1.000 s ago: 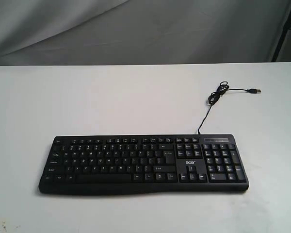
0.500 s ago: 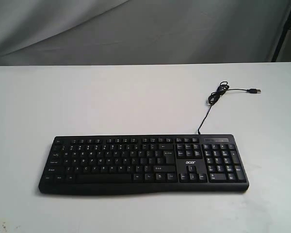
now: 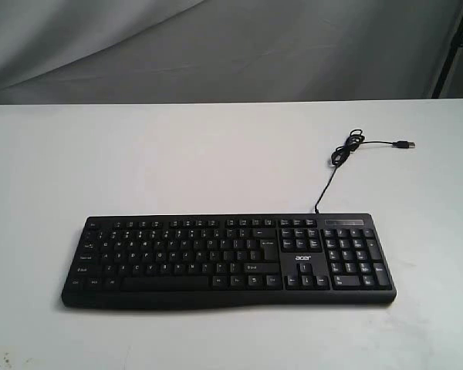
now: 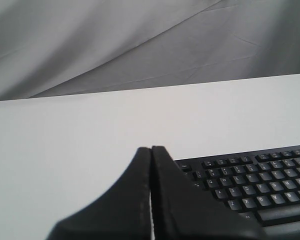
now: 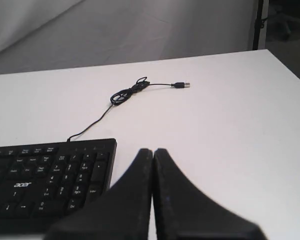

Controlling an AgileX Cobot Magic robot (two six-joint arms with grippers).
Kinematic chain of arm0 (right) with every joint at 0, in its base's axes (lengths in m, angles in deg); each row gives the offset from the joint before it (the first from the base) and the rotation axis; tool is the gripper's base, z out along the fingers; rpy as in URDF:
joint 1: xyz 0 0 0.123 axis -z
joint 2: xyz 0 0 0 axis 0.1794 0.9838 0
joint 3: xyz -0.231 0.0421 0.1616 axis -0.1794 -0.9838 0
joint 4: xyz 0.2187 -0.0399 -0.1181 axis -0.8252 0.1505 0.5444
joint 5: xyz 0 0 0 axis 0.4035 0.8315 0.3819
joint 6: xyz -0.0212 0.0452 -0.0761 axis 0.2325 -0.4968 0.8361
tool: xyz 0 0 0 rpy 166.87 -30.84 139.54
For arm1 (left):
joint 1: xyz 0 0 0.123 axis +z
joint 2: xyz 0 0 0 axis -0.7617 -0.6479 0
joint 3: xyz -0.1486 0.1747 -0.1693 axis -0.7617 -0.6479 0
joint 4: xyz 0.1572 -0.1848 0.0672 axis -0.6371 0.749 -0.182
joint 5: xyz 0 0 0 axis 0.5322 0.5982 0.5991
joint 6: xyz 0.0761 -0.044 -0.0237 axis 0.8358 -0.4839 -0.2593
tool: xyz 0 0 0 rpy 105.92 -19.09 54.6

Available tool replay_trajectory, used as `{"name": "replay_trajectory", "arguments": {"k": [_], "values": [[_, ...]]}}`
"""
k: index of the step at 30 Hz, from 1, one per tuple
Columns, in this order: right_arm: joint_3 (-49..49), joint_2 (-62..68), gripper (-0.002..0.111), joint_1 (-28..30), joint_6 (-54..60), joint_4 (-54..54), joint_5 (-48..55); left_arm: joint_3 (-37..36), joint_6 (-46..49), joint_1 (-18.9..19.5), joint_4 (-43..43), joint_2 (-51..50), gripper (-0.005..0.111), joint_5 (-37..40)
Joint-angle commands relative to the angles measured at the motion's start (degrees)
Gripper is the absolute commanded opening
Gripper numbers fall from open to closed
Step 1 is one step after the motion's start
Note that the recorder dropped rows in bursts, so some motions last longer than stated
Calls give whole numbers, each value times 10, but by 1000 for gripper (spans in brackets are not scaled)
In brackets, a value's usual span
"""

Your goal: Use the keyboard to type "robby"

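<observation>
The black keyboard (image 3: pixel 228 259) lies flat near the front of the white table (image 3: pixel 177 154), its number pad on the right. Neither gripper shows in the exterior view. In the left wrist view my left gripper (image 4: pixel 151 148) is shut and empty, just off the keyboard's (image 4: pixel 250 182) left end. In the right wrist view my right gripper (image 5: pixel 153 150) is shut and empty too, beside the number-pad end of the keyboard (image 5: pixel 45 177). Neither gripper touches a key.
The thin black USB cable (image 3: pixel 347 148) runs from the keyboard's back edge to a small coil and a loose plug (image 3: pixel 404 144) at the back right; it also shows as a cable (image 5: pixel 132 90) in the right wrist view. A grey cloth backdrop (image 3: pixel 216 46) hangs behind the table.
</observation>
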State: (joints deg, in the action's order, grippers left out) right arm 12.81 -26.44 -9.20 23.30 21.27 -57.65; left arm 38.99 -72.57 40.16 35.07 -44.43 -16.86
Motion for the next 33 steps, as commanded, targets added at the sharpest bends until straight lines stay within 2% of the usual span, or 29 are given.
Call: {"name": "replay_trajectory", "arguments": {"k": [1,7,33], "values": [[-4,-3,0,0,0,14,13,-2,-2,-4,-3,2,0,-3],[-16,-3,0,7,3,49,-14,-2,-2,-4,-3,2,0,-3],[-16,-3,0,7,-17,58,-13,-2,-2,-4,-3,2,0,-3]]}}
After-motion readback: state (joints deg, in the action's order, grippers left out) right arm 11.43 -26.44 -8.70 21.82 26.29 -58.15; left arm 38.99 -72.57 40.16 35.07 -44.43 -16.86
